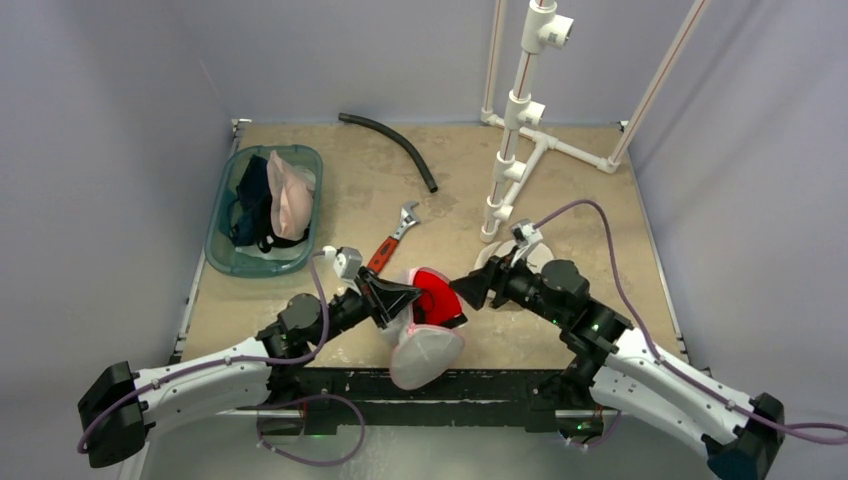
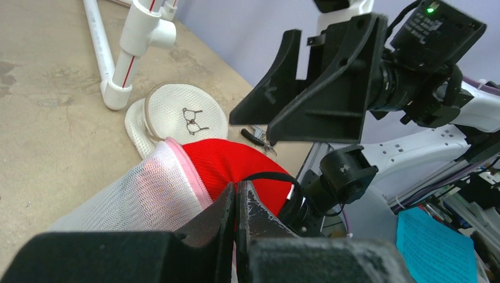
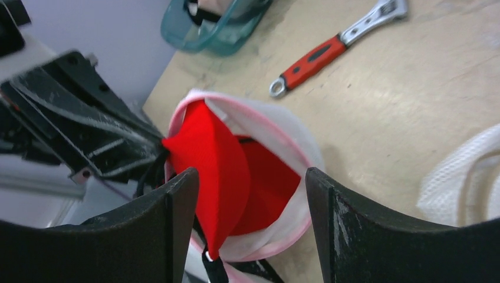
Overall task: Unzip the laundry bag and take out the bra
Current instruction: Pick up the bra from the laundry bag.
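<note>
A white mesh laundry bag (image 1: pixel 425 352) hangs unzipped above the counter's (image 1: pixel 580 200) near edge. A red bra (image 1: pixel 438 297) sits half inside it, bulging from the mouth. At ten o'clock from the bag, a teal plastic bin (image 1: pixel 222 205) holds a pink garment (image 1: pixel 291 195) and darker ones. A red-handled adjustable wrench (image 1: pixel 393 240) lies at eleven o'clock. The left arm reaches in low from eight o'clock. The left end effector (image 1: pixel 410 295) is pressed together, seemingly clamped on the bra's edge. The right arm comes from four o'clock. The right end effector (image 1: pixel 463 288) has its fingers spread apart just beside the bra.
</note>
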You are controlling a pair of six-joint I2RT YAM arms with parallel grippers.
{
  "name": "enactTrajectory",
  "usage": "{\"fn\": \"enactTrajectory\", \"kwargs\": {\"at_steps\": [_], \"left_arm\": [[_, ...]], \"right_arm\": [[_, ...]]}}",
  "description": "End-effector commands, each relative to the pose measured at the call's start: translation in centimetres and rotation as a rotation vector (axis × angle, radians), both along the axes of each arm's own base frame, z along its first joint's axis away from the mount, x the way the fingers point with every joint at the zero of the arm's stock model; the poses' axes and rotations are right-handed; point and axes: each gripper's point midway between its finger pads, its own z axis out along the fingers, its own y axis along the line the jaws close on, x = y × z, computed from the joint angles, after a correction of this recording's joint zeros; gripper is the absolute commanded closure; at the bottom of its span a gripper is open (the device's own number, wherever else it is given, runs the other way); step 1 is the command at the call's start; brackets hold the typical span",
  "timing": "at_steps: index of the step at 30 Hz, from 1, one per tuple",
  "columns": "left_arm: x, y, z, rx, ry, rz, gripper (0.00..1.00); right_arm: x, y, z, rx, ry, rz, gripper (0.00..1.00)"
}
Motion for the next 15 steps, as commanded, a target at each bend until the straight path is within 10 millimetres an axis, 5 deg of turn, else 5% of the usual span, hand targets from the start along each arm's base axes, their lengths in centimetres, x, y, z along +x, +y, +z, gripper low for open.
{"fn": "enactTrajectory", "kwargs": {"at_steps": [1,9,11,15], "left_arm": [[0.1,0.2,3.0,-0.099,-0.054,0.015,1.0],[0.3,0.6,2.9,-0.09,-0.058,0.035,1.0],[0.3,0.7,2.6,-0.088,-0.054,0.038,1.0],[0.6,0.8,2.0,-0.076,-0.028,0.056,1.0]], "right_arm": [[-2.1,2.7,0.8,0.049,0.007,0.198,0.31],[-3.6,4.3,-0.1,0.096,0.066,0.315,0.37],[-3.9,4.6,0.0,0.112,0.072,0.337,0.47],[-3.7,4.9,0.4,0.113,0.069,0.344,0.83]]}}
